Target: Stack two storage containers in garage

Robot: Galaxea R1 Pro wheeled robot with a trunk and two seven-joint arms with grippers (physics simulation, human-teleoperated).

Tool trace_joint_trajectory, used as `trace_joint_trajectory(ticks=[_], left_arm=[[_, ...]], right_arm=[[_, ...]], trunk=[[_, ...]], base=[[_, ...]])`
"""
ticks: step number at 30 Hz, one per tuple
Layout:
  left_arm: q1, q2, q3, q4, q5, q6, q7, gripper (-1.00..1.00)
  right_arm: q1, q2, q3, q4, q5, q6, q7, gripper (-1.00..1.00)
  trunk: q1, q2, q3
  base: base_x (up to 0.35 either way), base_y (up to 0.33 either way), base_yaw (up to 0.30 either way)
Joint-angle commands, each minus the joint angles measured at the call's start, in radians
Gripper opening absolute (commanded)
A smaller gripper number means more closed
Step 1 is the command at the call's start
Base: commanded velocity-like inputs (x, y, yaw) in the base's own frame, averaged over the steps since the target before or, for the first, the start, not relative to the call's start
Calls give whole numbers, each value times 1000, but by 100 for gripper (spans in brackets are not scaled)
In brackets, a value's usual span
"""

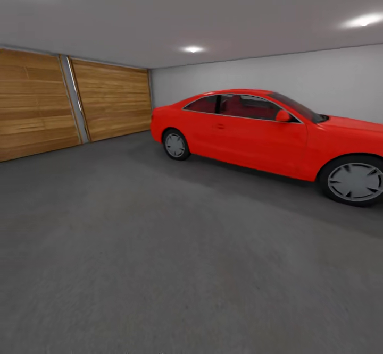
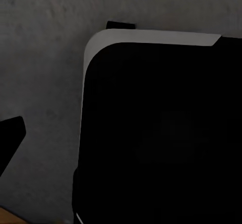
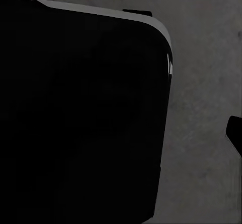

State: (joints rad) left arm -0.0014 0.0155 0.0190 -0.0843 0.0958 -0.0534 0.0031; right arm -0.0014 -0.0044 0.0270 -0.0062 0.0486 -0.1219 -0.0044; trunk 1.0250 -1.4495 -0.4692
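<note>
Hands first: we could not make out either one clearly. In the left wrist view a black wedge (image 2: pixel 11 133) at the picture's edge may have been a fingertip, and the right wrist view had a like dark shape (image 3: pixel 235 133) at its edge, but how far either hand was open, or whether it had hold of anything, we could not tell. Each wrist camera looked down past a large black rounded body with a pale rim (image 2: pixel 151 37), likely part of our own base, onto dark grey floor (image 2: pixel 40 57).

From the head view we stood in the garage, facing bare concrete floor (image 1: pixel 159 247). We saw no storage container on that stretch, so we judged nothing set down there yet; whether a box had been carried in, or whether we were between trips, these pictures did not settle. At least the placing and the stacking looked to be left.

For room to move, the floor ahead of the hands was wide and open. Off to the right side stood the red car (image 1: pixel 266 131), its flank and wheels the nearest hard edge to keep clear of. Far ahead and to the left were two wooden garage doors (image 1: pixel 69 104), and a white wall (image 1: pixel 276 72) ran behind the car.
</note>
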Motion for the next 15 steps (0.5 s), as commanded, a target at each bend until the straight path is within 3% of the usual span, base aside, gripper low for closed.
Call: trace_joint_trajectory(ticks=[1,15], left_arm=[[0,0,1,0,10,-2,0,100],[0,0,1,0,10,-2,0,100]], right_arm=[[0,0,2,0,5,-2,0,100],[0,0,5,0,4,-2,-2,100]], trunk=[[0,0,-1],[0,0,-1]], base=[[0,0,278],[0,0,278]])
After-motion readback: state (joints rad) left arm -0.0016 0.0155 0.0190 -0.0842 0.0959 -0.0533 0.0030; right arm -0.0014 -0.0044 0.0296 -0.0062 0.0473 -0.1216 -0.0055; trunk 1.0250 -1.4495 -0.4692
